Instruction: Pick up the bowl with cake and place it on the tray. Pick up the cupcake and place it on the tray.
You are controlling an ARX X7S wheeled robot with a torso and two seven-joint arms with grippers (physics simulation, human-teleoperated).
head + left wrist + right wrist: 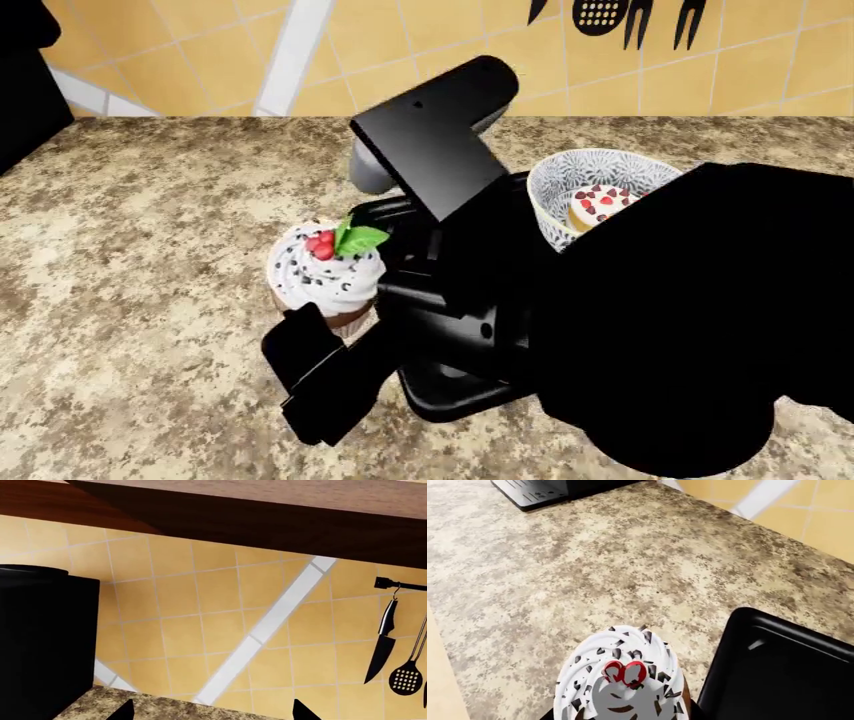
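Note:
The cupcake (624,675), white swirled frosting with dark sprinkles and red berries, fills the space between the jaws of my right gripper (627,716), which is shut on its wrapper. In the head view the cupcake (327,268) sits just left of the black tray (454,395), with a black finger (304,345) against its wrapper. The tray's rounded corner (780,670) is right beside the cupcake. The blue-patterned bowl (587,175) holds the cake (601,205) at the right; my arm hides what it stands on. My left gripper (215,711) is open, raised and facing the tiled wall.
A black coffee machine (40,645) stands at the counter's far left, its base (554,487) on the granite counter (134,250). A knife (381,645) and a slotted spatula (405,675) hang on a wall rail. A wooden cabinet (267,510) is overhead.

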